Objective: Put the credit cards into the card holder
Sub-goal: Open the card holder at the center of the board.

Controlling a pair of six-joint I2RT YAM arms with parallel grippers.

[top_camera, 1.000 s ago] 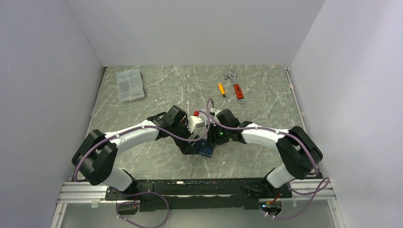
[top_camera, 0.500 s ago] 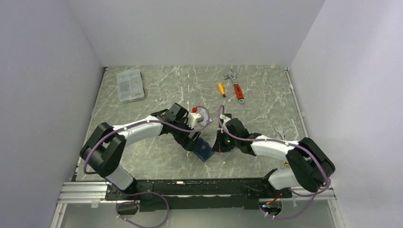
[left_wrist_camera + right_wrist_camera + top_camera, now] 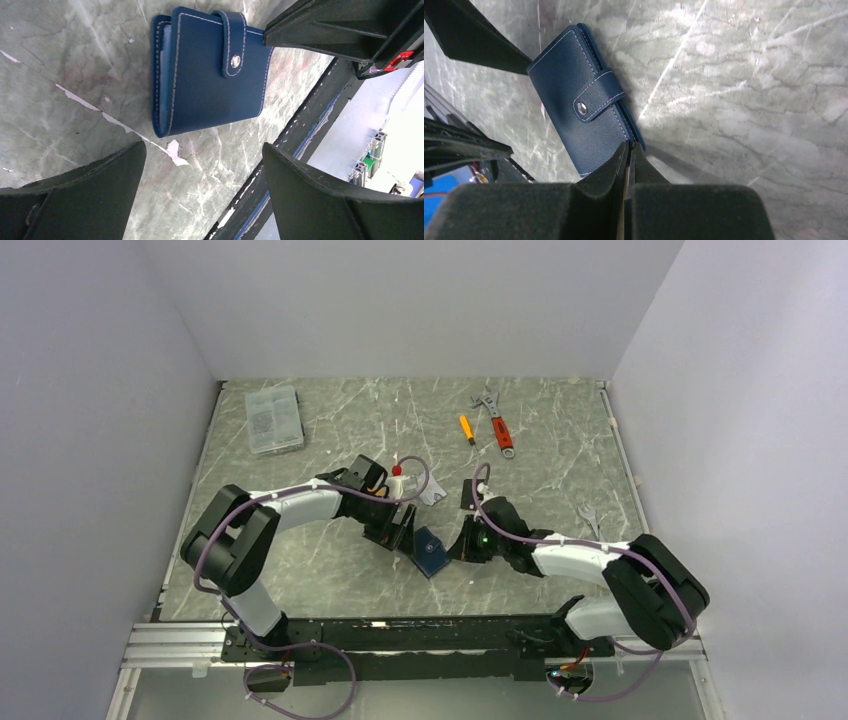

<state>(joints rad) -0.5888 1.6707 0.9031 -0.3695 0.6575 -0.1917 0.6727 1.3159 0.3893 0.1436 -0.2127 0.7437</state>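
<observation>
The card holder (image 3: 432, 552) is a dark navy wallet lying flat on the marble table, folded shut with its snap tab fastened (image 3: 210, 70) (image 3: 584, 120). The credit cards are out of view. My left gripper (image 3: 400, 530) hovers just left of the wallet, open, with only bare table between its fingers (image 3: 202, 147). My right gripper (image 3: 462, 540) is shut, its tips (image 3: 630, 145) resting at the wallet's right edge near one corner. Its pads are pressed together, and I cannot make out anything clamped between them.
A clear grey compartment box (image 3: 273, 420) stands at the back left. An orange screwdriver (image 3: 466, 428) and a red-handled wrench (image 3: 497, 425) lie at the back. A small spanner (image 3: 588, 515) lies to the right. The table's front rail (image 3: 400, 625) runs a short way in front of the wallet.
Both grippers have stayed close to the wallet, the left one hardly moving, the right one shifting slightly toward the front. The right gripper has shut. The closed wallet now lies uncovered.
</observation>
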